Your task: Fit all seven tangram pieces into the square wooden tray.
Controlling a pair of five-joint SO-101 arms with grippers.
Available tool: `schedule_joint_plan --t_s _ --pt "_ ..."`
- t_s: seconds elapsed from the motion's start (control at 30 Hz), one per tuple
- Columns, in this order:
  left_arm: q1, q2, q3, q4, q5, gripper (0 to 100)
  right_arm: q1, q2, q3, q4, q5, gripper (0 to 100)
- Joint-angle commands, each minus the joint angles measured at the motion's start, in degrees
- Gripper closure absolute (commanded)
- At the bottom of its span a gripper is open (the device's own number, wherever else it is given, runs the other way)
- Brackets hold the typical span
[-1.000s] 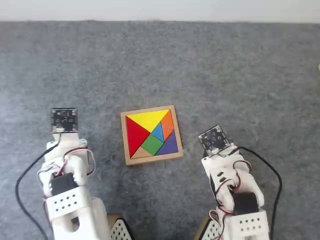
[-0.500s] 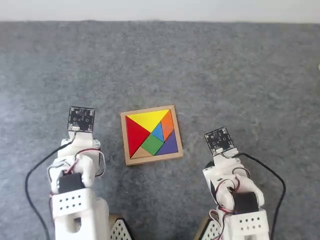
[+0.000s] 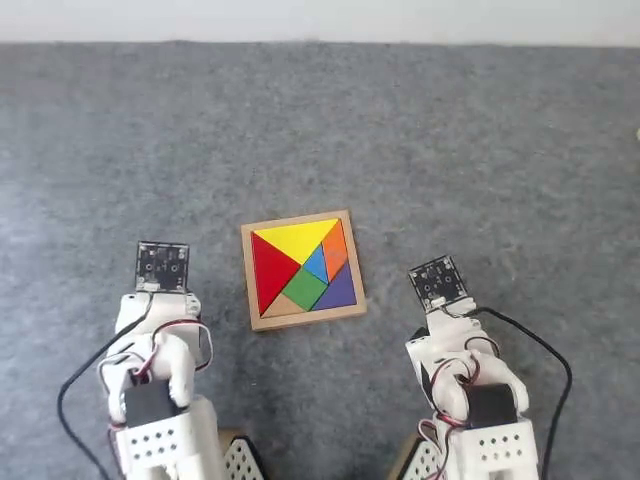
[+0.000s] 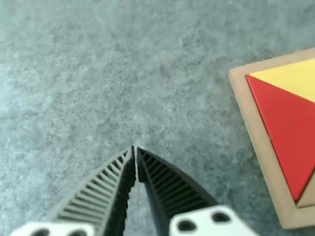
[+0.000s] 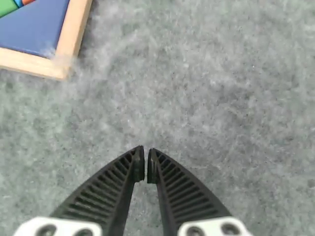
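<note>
The square wooden tray (image 3: 248,280) lies in the middle of the grey carpet, filled with coloured tangram pieces: a yellow triangle (image 3: 293,240), a red triangle (image 3: 269,272), an orange piece (image 3: 336,247), a blue triangle (image 3: 316,264), a green square (image 3: 305,289), a purple triangle (image 3: 338,290) and a tan triangle (image 3: 280,305). My left gripper (image 4: 135,150) is shut over bare carpet beside the tray's red and yellow corner (image 4: 275,98). My right gripper (image 5: 146,152) is shut over carpet, off the tray's purple corner (image 5: 39,34). Both arms (image 3: 155,330) (image 3: 450,340) stand near the front edge, on either side of the tray.
Grey carpet (image 3: 480,150) spreads wide behind and beside the tray. A pale strip (image 3: 320,20) runs along the far edge. Black cables (image 3: 545,350) loop off both arms near the front.
The left arm swung a little to the right and then pulled back toward the front. The right arm drew back slightly. The tray and pieces stayed put.
</note>
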Motion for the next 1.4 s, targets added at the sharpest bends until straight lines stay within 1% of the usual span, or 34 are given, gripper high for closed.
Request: schedule_joint_plan --t_s 0.0,0.1,0.17,1.3,1.37 --pt "-0.4 0.4 0.5 -0.9 0.0 99 0.2 0.0 1.0 0.3 -0.6 97.6" --pt "-0.1 0.4 0.4 3.4 0.0 99 0.2 0.0 1.0 0.3 -0.6 97.6" --pt "-0.1 0.4 0.4 4.7 0.0 99 0.2 0.0 1.0 0.3 -0.6 97.6" --pt "-0.5 0.4 0.4 5.6 0.0 99 0.2 0.0 1.0 0.3 -0.6 97.6" --pt "-1.4 0.4 0.4 5.6 0.0 99 0.2 0.0 1.0 0.3 -0.6 97.6"
